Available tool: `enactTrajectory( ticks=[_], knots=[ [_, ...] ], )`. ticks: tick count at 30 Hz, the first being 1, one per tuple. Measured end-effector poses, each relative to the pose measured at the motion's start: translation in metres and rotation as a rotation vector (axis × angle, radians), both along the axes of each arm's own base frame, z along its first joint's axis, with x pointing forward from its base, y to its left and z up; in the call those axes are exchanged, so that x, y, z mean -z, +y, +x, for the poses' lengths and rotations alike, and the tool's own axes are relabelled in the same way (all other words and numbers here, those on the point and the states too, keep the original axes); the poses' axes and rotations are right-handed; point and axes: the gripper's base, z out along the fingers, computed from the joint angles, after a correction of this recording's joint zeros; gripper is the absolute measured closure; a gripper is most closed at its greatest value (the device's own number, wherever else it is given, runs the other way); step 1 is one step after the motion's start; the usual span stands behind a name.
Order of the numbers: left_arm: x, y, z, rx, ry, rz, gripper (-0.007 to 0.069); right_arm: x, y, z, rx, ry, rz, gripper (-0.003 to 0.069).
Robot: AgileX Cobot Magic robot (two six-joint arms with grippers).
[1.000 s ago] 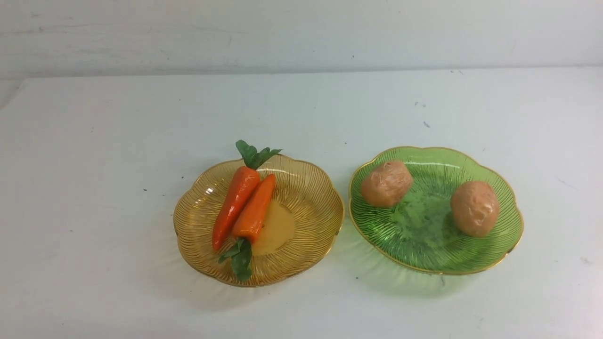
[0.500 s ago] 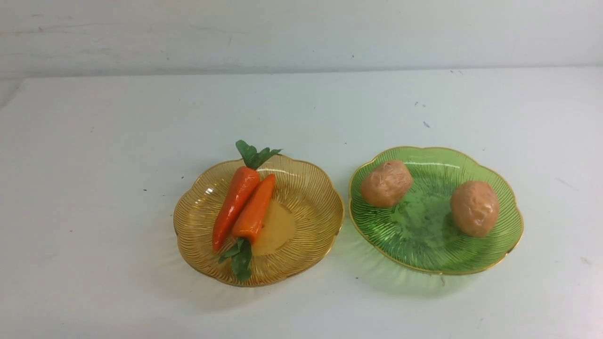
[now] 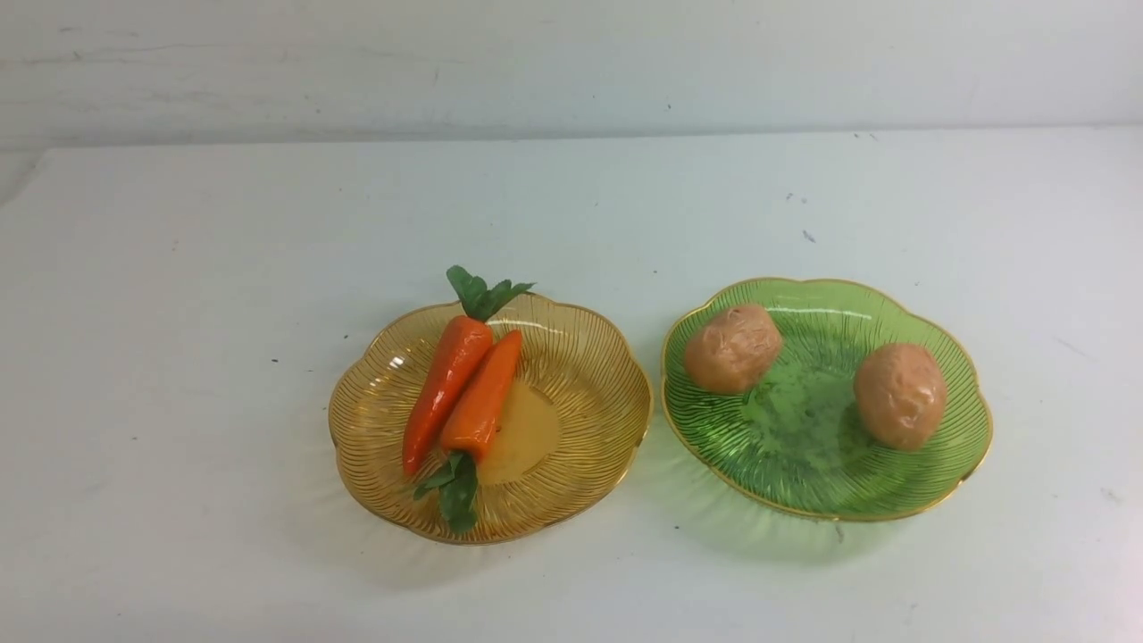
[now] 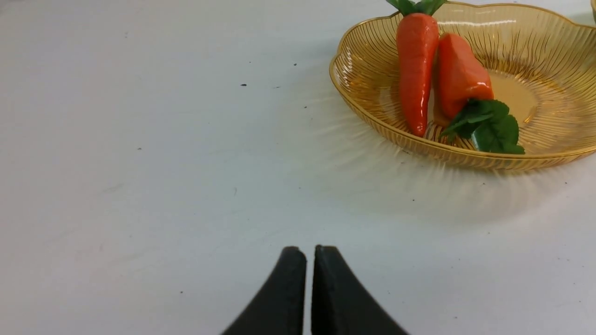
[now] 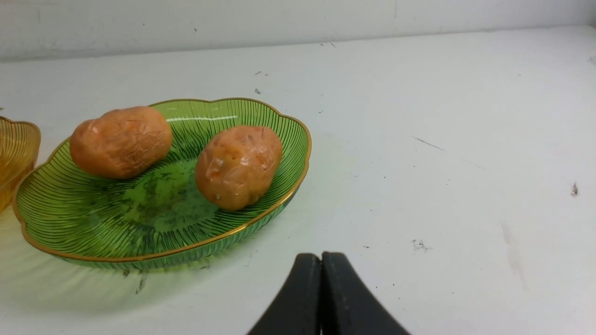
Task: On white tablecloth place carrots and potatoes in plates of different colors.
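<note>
Two orange carrots (image 3: 445,393) (image 3: 482,402) lie side by side in the amber-yellow plate (image 3: 580,393) on the white tablecloth (image 3: 179,357). Two tan potatoes (image 3: 732,348) (image 3: 899,395) lie in the green plate (image 3: 804,464) to its right. Neither gripper shows in the front view. In the left wrist view my left gripper (image 4: 309,251) is shut and empty, on the near side of the amber plate (image 4: 549,56) with its carrots (image 4: 414,70). In the right wrist view my right gripper (image 5: 321,258) is shut and empty, near the green plate (image 5: 70,218) and its potatoes (image 5: 237,165).
A white wall (image 3: 571,62) rises behind the table's far edge. Small dark specks (image 3: 806,236) mark the cloth behind the green plate. The two plates stand close together, almost touching.
</note>
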Motion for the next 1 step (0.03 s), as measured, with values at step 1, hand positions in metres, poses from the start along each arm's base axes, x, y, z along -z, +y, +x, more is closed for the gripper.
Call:
enactTrajectory(
  ticks=[1],
  knots=[
    [0.0, 0.0, 0.0, 0.0, 0.0, 0.0, 0.0614, 0.0, 0.0, 0.0, 0.0, 0.0, 0.0, 0.0674]
  ],
)
